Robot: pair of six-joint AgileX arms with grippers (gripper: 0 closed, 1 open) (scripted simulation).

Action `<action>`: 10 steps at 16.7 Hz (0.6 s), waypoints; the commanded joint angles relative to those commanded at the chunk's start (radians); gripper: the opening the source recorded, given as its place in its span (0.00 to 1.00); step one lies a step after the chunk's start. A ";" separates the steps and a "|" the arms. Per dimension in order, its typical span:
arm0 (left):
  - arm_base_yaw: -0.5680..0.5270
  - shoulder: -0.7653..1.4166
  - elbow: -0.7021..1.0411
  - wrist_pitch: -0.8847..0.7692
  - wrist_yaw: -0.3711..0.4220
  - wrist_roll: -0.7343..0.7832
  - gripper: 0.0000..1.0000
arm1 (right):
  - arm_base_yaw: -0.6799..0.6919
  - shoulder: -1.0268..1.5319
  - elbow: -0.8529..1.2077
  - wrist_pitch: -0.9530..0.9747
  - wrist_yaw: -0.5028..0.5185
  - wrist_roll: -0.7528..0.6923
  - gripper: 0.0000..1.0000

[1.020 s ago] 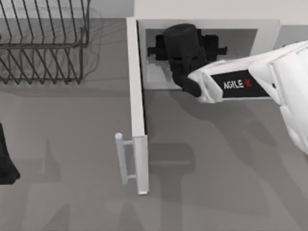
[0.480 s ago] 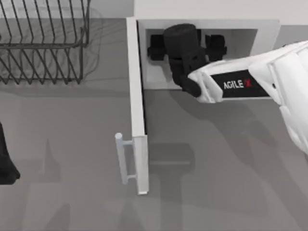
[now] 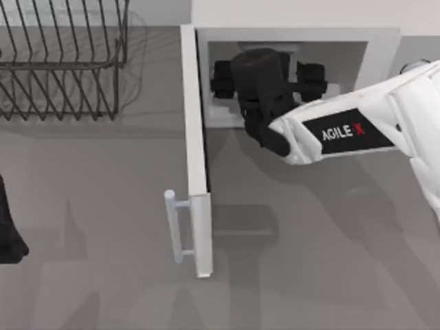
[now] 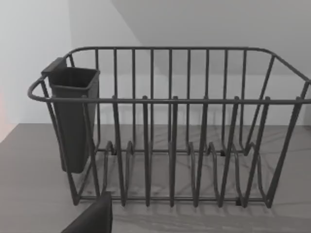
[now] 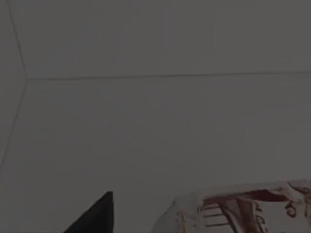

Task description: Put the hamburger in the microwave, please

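Black fingers of the right gripper (image 3: 268,71) stand spread wide, one to each side of the wrist, just inside the mouth of the microwave (image 3: 385,42); from above, nothing shows between them. The right wrist view looks along the dim pale inside of the cavity, and low in that view lies a cream-white thing with reddish-brown markings, the hamburger (image 5: 243,211), which seems to rest on the cavity floor close under the gripper. I judge it has been let go and sits inside the oven, though how far from the opening I cannot tell.

The white forearm comes in from the table's right, crossing the bare grey table (image 3: 309,261). The door (image 3: 195,137) stands swung out toward the front, edge-on from above, with its bar handle (image 3: 174,227) on the outer face.

To finish this step well, the arm should draw straight back out of the opening with the fingers held apart, keeping clear of the hamburger and not brushing the door edge on the left.

The left gripper (image 3: 10,234) is parked at the table's left edge, facing the dark wire rack (image 4: 170,131)
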 joint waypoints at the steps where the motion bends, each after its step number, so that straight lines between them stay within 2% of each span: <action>1: 0.000 0.000 0.000 0.000 0.000 0.000 1.00 | 0.020 -0.029 -0.057 0.019 0.019 0.013 1.00; 7: 0.000 0.000 0.000 0.000 0.000 0.000 1.00 | 0.162 -0.231 -0.485 0.143 0.138 0.096 1.00; 10: 0.000 0.000 0.000 0.000 0.000 0.000 1.00 | 0.217 -0.309 -0.623 0.192 0.185 0.129 1.00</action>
